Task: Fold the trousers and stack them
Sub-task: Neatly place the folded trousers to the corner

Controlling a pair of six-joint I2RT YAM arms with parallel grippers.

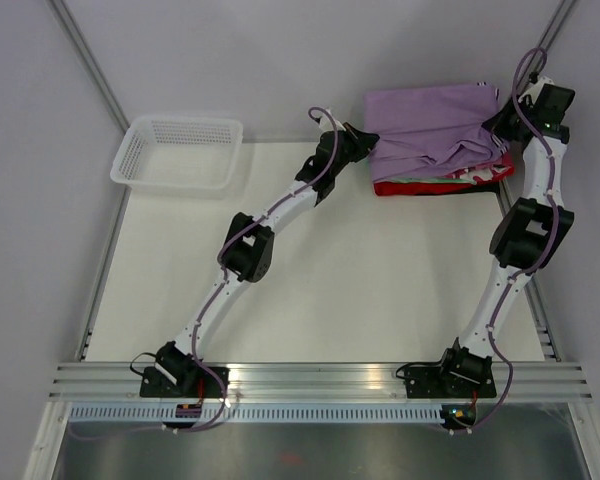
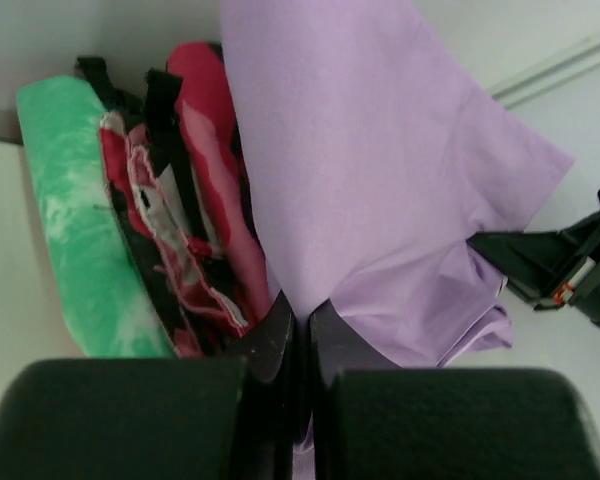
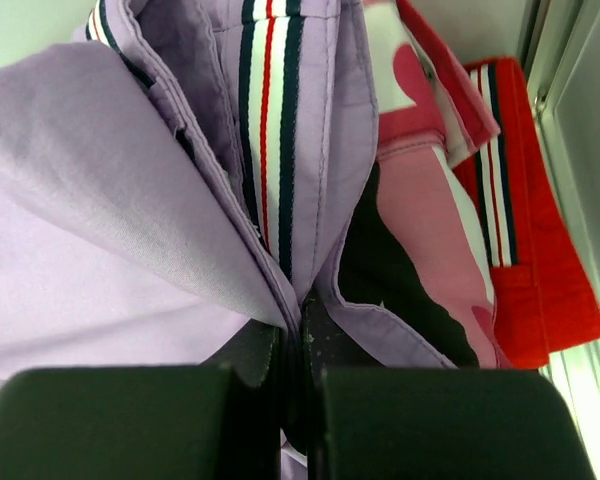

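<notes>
far end of the table point(image 1: 380, 290), from above and from both wrists: you have one white mesh basket point(image 1: 177, 152) at far left, standing apart from the clothes. right of it, your left gripper point(image 2: 300, 325) is pinched closed on an edge of the lilac trousers point(image 1: 430, 125), with a fold of the cloth caught between its fingers. the fingertips are buried in fabric, but from above the pincer is easy to make out against the pile.

the lilac trousers lie folded on top of a single pile at the back edge of the table, right of centre. four garments can be counted in it. in the left wrist view, left to right, come one folded green tie-dye garment point(image 2: 75, 220), then the camouflage trousers point(image 2: 205, 190) in pink, white and black, mostly hidden with only their folded edges showing, then the lilac pair over them. one red garment point(image 3: 525, 250) shows at the bottom of the pile from overhead and at the right of the right wrist view, cut off by the frame (the green one shows as a thin band from above).

at far right, your right gripper point(image 3: 302, 315) is clamped shut on a hem of the lilac trousers, beside a striped tape point(image 3: 270, 110) in dark green, white and red sewn inside them. similar stripes run along the red garment.
</notes>
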